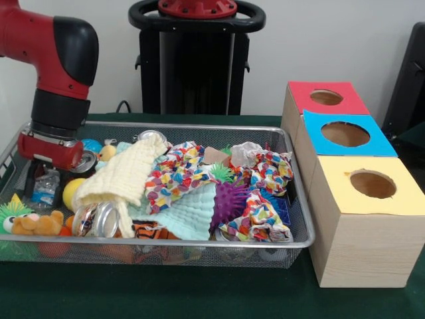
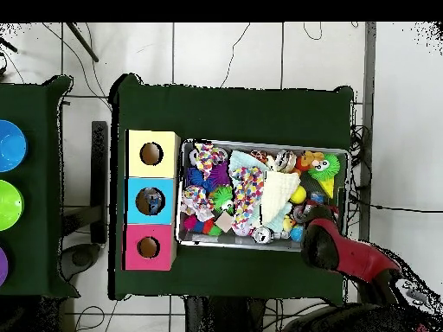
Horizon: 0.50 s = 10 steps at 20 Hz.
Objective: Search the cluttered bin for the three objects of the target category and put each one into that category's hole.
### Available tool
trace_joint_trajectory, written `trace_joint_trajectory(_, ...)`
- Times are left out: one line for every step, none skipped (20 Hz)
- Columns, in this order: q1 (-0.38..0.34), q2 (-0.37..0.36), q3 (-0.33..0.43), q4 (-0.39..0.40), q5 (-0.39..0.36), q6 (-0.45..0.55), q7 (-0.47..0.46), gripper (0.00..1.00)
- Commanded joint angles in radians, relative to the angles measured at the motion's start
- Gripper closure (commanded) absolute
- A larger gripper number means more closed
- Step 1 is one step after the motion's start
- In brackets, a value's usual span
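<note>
The wire mesh bin [image 1: 219,126] lies across the table, full of cloths, toys and cans; it also shows in the overhead view [image 2: 260,143]. My gripper [image 1: 38,174] is down inside the bin's left end, right at a small clear bottle with a blue label [image 1: 46,191]. I cannot tell whether it grips the bottle. In the overhead view the red arm [image 2: 333,246] covers the gripper. The blue-topped box's hole [image 1: 345,134] is to the right of the bin; in the overhead view something pale shows inside this hole [image 2: 150,201]. No other bottle shows clearly.
Red-topped box [image 1: 327,98] and yellow-topped box [image 1: 372,184] flank the blue one. Near the gripper lie a can [image 1: 86,161], a yellow ball [image 1: 72,193], a cream cloth [image 1: 126,176] and another can [image 1: 96,219]. A purple spiky ball [image 1: 229,199] sits in the bin's right part.
</note>
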Motion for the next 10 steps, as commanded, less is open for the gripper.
trace_joint_trajectory(0.013, 0.085, 0.015, 0.028, 0.014, 0.020, 0.148, 0.00)
trace_joint_trajectory(0.010, 0.089, 0.016, 0.028, 0.013, 0.020, 0.149, 0.00)
trace_joint_trajectory(0.007, 0.094, 0.019, 0.026, 0.011, 0.019, 0.149, 0.00)
trace_joint_trajectory(0.007, 0.097, 0.017, 0.029, 0.010, 0.013, 0.151, 0.00)
trace_joint_trajectory(0.008, 0.100, 0.014, 0.031, 0.013, 0.010, 0.154, 0.00)
trace_joint_trajectory(0.009, 0.106, 0.011, 0.032, 0.015, 0.006, 0.156, 0.00)
trace_joint_trajectory(0.014, 0.112, 0.004, 0.033, 0.018, -0.005, 0.160, 0.00)
trace_joint_trajectory(0.018, 0.117, -0.002, 0.035, 0.022, -0.016, 0.164, 0.00)
trace_joint_trajectory(0.024, 0.123, -0.011, 0.037, 0.027, -0.031, 0.168, 0.00)
trace_joint_trajectory(0.033, 0.132, -0.022, 0.040, 0.035, -0.050, 0.174, 0.00)
